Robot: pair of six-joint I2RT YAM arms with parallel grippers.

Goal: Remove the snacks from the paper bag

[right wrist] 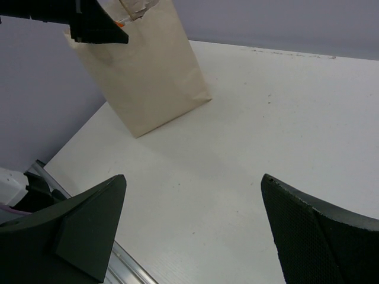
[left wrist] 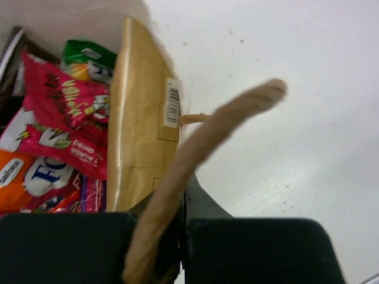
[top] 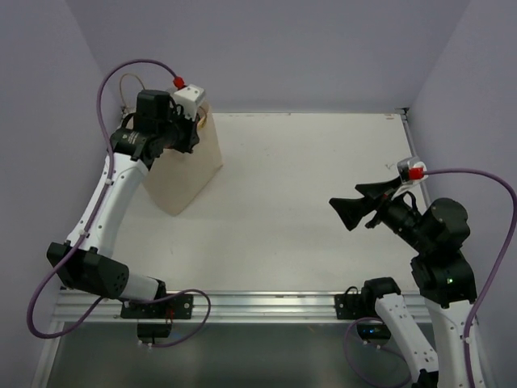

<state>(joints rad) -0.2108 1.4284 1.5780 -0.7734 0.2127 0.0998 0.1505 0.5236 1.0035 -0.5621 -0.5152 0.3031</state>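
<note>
Inside paper bag (left wrist: 139,118), half-hidden snacks (left wrist: 65,109).

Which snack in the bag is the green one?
The green packet is at the top of the pile in the left wrist view, peeking out behind the pink packet. The orange packet lies lowest.

Left gripper (left wrist: 182,222) seems pinched closed, arm raised; right gripper (right wrist: 193,177) hovers spread wide.
</note>
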